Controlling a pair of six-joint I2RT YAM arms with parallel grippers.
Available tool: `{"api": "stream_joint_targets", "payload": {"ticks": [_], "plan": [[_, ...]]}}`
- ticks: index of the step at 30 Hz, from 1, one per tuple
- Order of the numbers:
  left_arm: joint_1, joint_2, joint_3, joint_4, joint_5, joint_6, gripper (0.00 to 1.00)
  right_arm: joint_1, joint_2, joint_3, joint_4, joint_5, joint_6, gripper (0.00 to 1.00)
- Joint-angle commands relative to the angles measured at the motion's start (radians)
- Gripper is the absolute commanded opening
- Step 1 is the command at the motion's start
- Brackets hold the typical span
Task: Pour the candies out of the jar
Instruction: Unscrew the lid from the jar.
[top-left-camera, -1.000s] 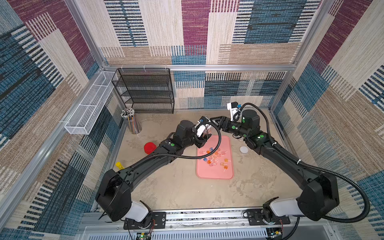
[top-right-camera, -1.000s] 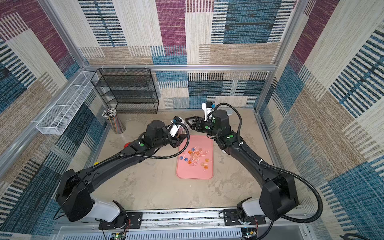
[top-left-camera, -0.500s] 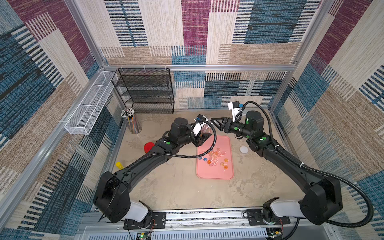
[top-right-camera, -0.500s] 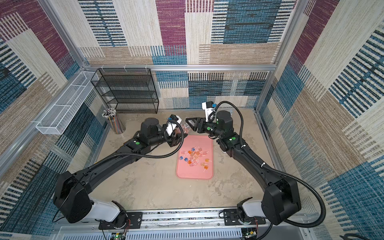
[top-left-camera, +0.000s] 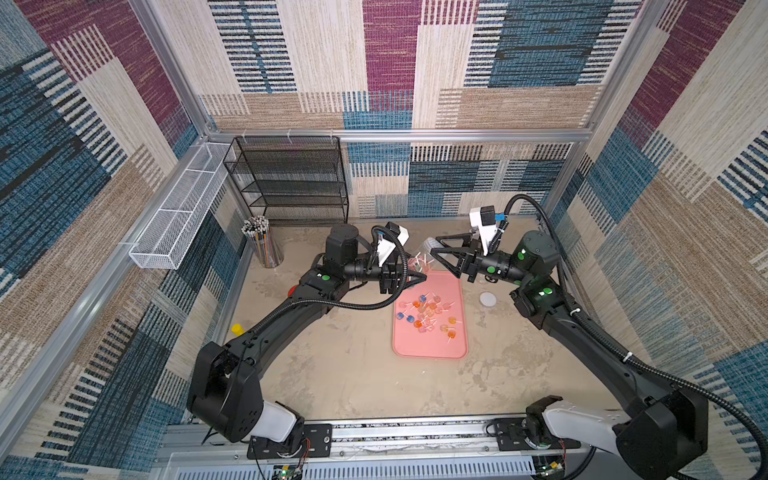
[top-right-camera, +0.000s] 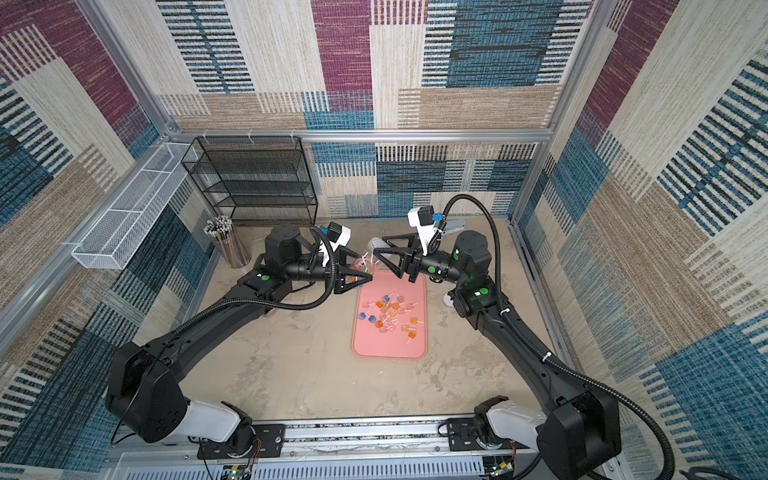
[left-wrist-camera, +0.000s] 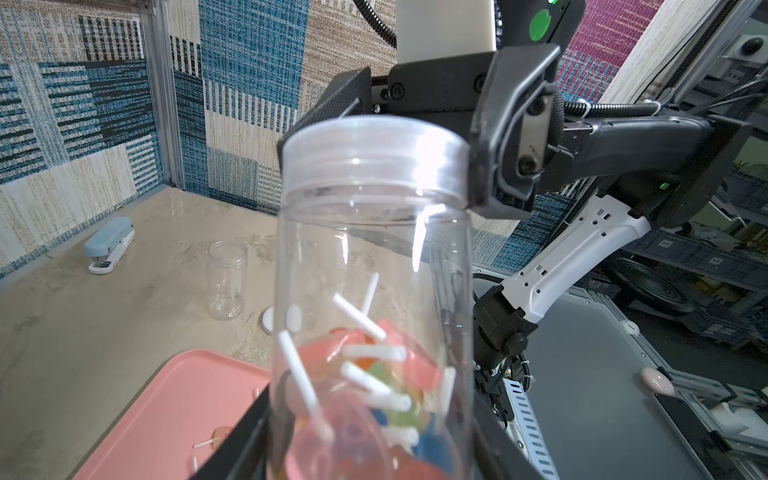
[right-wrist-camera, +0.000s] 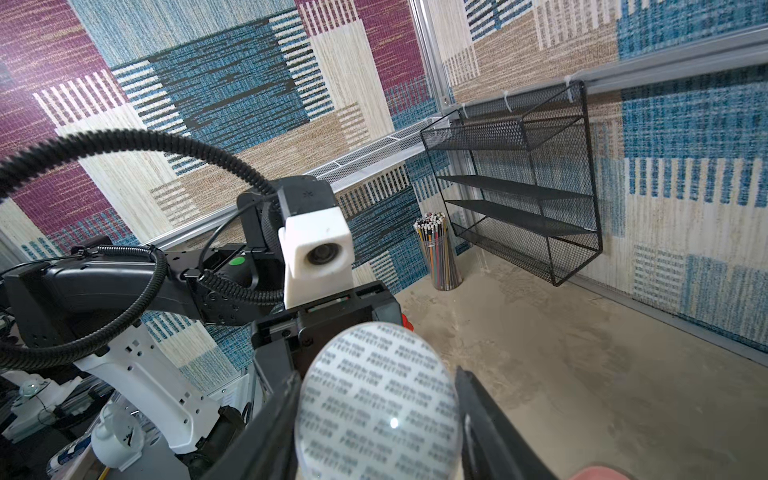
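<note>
Above the tray (top-left-camera: 430, 345) far edge | left end effector (left-wrist-camera: 374, 449) clamps jar (left-wrist-camera: 374, 257), candies (left-wrist-camera: 365, 374) inside, more on tray | right end effector (right-wrist-camera: 378, 415) grips lid (left-wrist-camera: 370, 153) | risk: jar could slip as lid turns; candies might miss tray, scatter on surface (top-left-camera: 353, 374)

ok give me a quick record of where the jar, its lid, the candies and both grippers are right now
jar: clear jar, held in the air near the far end of the pink tray
lid: lid on the jar
left gripper: left gripper shut on the jar body
right gripper: right gripper shut on the lid
candies inside: lollipops piled at the jar's base end
candies out: loose lollipops scattered on the tray
also on table: empty jar, open; stapler; cup of pencils
</note>
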Motion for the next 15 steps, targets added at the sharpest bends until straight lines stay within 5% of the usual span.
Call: {"api": "stream_joint_targets", "payload": {"ticks": [1,3,7,15], "plan": [[-0.006,-0.004,0.017,-0.004,-0.057,0.007,0.00,0.000,0.014,0.034,-0.028,-0.022,-0.008,0.46],[-0.009,-0.005,0.015,-0.018,-0.098,0.018,0.00,0.000,0.025,0.057,-0.058,0.017,0.011,0.56],[-0.014,-0.014,0.000,-0.024,-0.177,0.031,0.00,-0.005,0.043,0.106,-0.124,0.102,0.063,0.93],[-0.057,-0.032,-0.024,-0.079,-0.479,0.117,0.00,-0.007,0.064,0.159,-0.218,0.336,0.165,0.95]]}}
